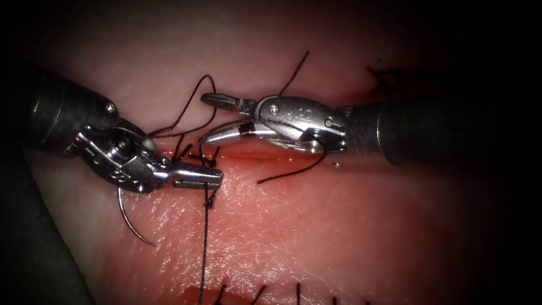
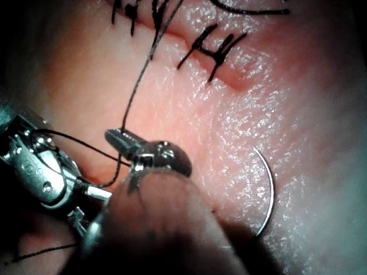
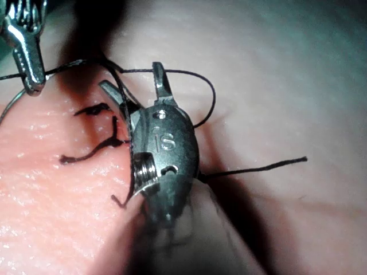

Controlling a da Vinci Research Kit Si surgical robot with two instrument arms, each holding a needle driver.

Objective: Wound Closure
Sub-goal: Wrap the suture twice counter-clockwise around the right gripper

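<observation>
My left tool [image 1: 217,176] comes in from the left and its jaws are shut on the black thread [image 1: 203,243] just below the cut [image 1: 254,156]. In the left wrist view the same jaws [image 2: 114,137] pinch the thread [image 2: 137,86]. My right tool [image 1: 204,118] hovers over the cut with its jaws open and nothing between them. Thread loops [image 1: 195,96] pass around its jaws and wrist. The right wrist view shows these open jaws [image 3: 133,81] with thread [image 3: 189,73] draped across them. The curved needle [image 1: 132,223] lies free on the tissue at the lower left, outside the tissue [image 2: 268,192].
Knotted stitches [image 1: 197,158] sit at the cut's left end, with loose thread tails [image 1: 293,169] near the right tool. More stitch ends [image 1: 259,293] line the near edge, and a dark knot [image 1: 389,79] lies at the far right. The left tool's tip [image 3: 28,69] is close to the right jaws.
</observation>
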